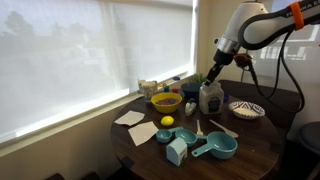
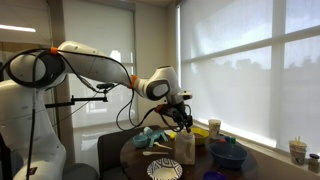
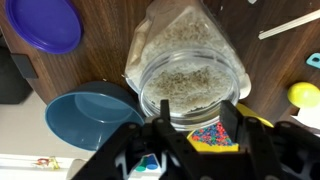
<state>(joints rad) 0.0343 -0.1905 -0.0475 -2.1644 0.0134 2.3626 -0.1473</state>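
Claw (image 1: 213,78) over jar: the Panda arm's gripper hangs directly above a clear jar of pale grain (image 1: 210,97) on a round dark wooden table (image 1: 270,150) beside a blind-covered window (image 1: 80,50). In both exterior views the jar (image 2: 186,147) stands upright on the table, its long axis vertical and in line with the downward-pointing gripper (image 2: 180,122), so the jar lies straight below the claw rather than off to one side.

The wrist view looks down into the jar's open mouth (image 3: 190,75), with the gripper (image 3: 198,118) at the bottom edge and both fingertips within the rim's width. The jaws stand part-way apart, narrower than the mouth. Whether the pads press on the glass or only hang over it cannot be told from these frames.

A yellow bowl (image 1: 166,101) sits just left of the jar, with a lemon (image 1: 167,122) nearer the camera. A patterned plate (image 1: 246,109) lies to the jar's right. In the wrist view a blue bowl (image 3: 85,115) sits close beside the jar and a purple lid (image 3: 45,22) lies farther off.
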